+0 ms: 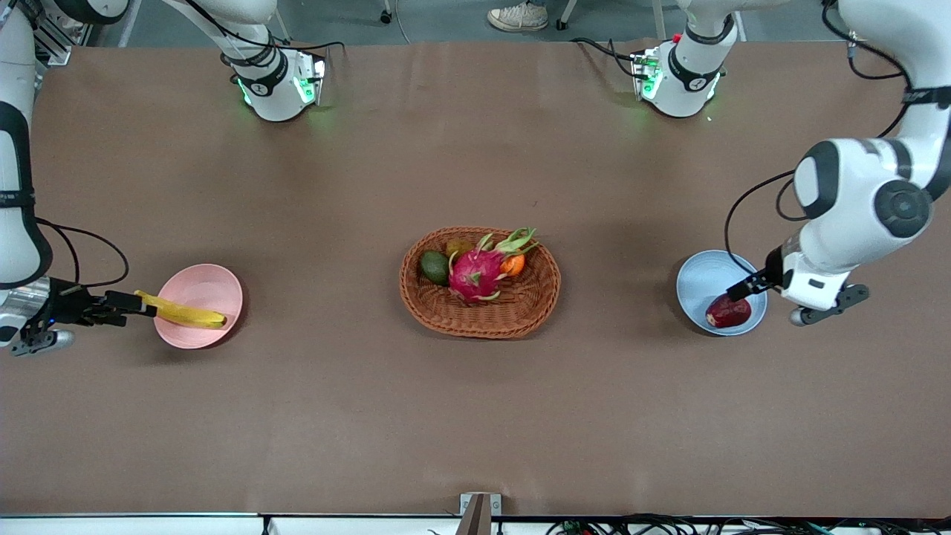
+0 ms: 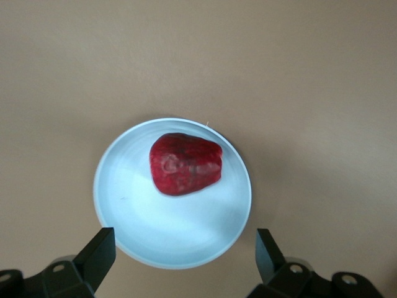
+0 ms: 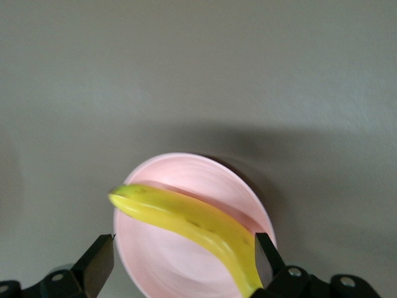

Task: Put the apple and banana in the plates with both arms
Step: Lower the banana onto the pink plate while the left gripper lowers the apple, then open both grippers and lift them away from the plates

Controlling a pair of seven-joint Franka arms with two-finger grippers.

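The yellow banana (image 1: 186,314) is in the air over the pale pink plate (image 1: 200,272) at the right arm's end of the table, with one end sticking out over the rim. My right gripper (image 1: 134,303) is open just over that end. In the right wrist view the banana (image 3: 186,218) crosses the plate (image 3: 186,171) and its end lies against one of the fingers (image 3: 265,251), with my right gripper (image 3: 183,254) spread wide. The maroon apple (image 1: 728,310) sits in the light blue plate (image 1: 698,279) at the left arm's end. My left gripper (image 1: 745,287) is open above the plate's rim. In the left wrist view the apple (image 2: 185,164) is clear of my left gripper (image 2: 185,251), whose fingers straddle the plate's edge (image 2: 124,217).
An oval wicker basket (image 1: 520,305) stands mid-table holding a pink dragon fruit (image 1: 475,273), an avocado (image 1: 435,267) and a small orange fruit (image 1: 513,264). The arm bases (image 1: 278,82) stand along the table edge farthest from the front camera.
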